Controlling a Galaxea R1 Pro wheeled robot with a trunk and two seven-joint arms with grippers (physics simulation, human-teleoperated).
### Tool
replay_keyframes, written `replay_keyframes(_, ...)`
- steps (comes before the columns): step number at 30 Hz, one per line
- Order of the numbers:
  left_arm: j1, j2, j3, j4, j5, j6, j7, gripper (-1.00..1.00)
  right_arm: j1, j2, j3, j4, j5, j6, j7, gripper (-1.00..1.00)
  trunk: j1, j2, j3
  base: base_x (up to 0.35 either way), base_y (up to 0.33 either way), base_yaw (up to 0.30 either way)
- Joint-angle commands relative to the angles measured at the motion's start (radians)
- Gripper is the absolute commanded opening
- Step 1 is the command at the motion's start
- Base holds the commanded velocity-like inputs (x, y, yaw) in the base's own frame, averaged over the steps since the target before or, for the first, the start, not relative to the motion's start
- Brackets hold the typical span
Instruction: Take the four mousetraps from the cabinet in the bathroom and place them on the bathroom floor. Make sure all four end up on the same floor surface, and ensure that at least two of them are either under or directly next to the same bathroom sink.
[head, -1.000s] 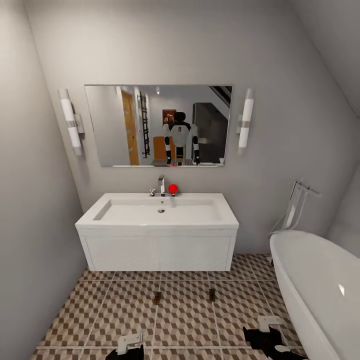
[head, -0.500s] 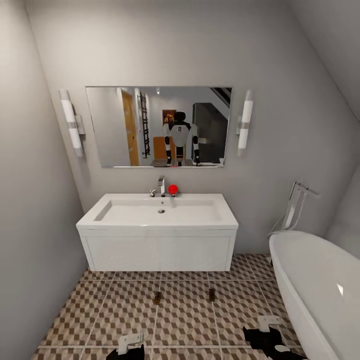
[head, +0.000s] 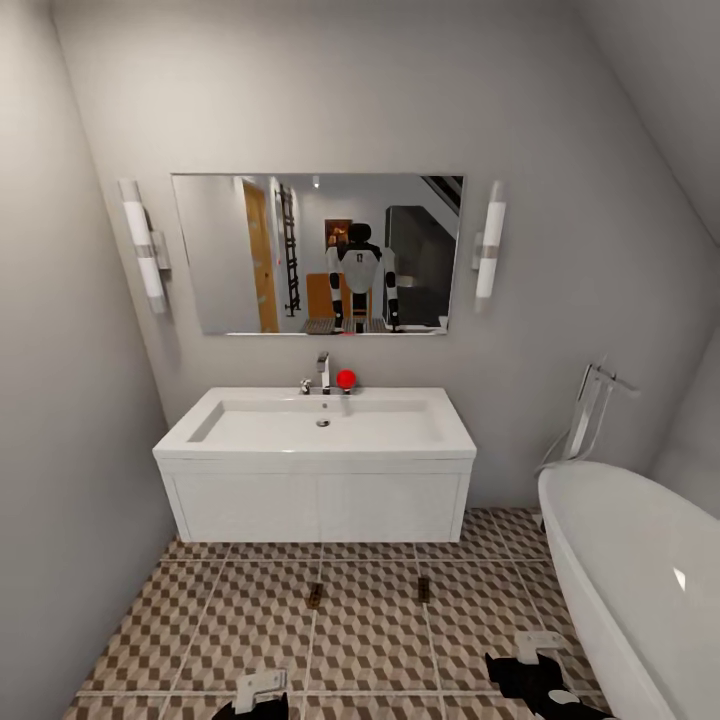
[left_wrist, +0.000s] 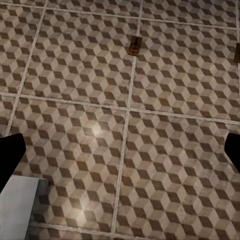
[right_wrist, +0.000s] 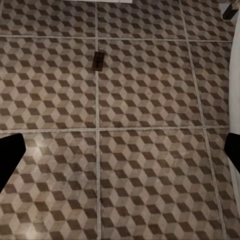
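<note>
Two mousetraps lie on the bathroom floor (head: 250, 620) in front of the sink (head: 318, 425): one mousetrap (head: 314, 597) sits on the grout line below the middle of the white drawer unit (head: 316, 505), and a second mousetrap (head: 423, 589) sits further toward the bathtub (head: 640, 580), the two well apart from each other and both a short way out from the unit. The left gripper (head: 258, 686) hangs low over the tiles with its fingers spread and nothing between them; the right gripper (head: 540, 645) near the tub looks apart too, also empty. From here I'd say half the job is down, with the pair by the sink arguably meeting that condition. The cabinet is reflected behind the robot in the mirror (head: 316, 252), so the next move looks like turning round and going back for the remaining two traps.
</note>
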Motion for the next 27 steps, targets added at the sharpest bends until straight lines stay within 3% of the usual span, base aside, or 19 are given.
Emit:
replay_keyframes(1,-0.001,0.000,-0.009,0.004,0.009,-0.007,0.001,1.00,-0.001,0.000,0.009,0.004,-0.010,-0.007,0.000,1.00,0.000,-0.001,0.000,0.000,0.000,0.000)
replay_keyframes(12,-0.001,0.002,-0.009,0.004,0.009,-0.007,0.001,1.00,0.000,0.005,0.009,0.004,-0.009,-0.007,0.001,1.00,0.000,-0.001,0.000,0.000,0.000,-0.035)
replay_keyframes(27,0.000,0.002,-0.009,0.004,0.009,-0.008,0.001,1.00,0.000,0.007,0.009,0.004,-0.007,-0.007,0.001,1.00,0.000,-0.001,0.004,0.000,0.000,-0.242)
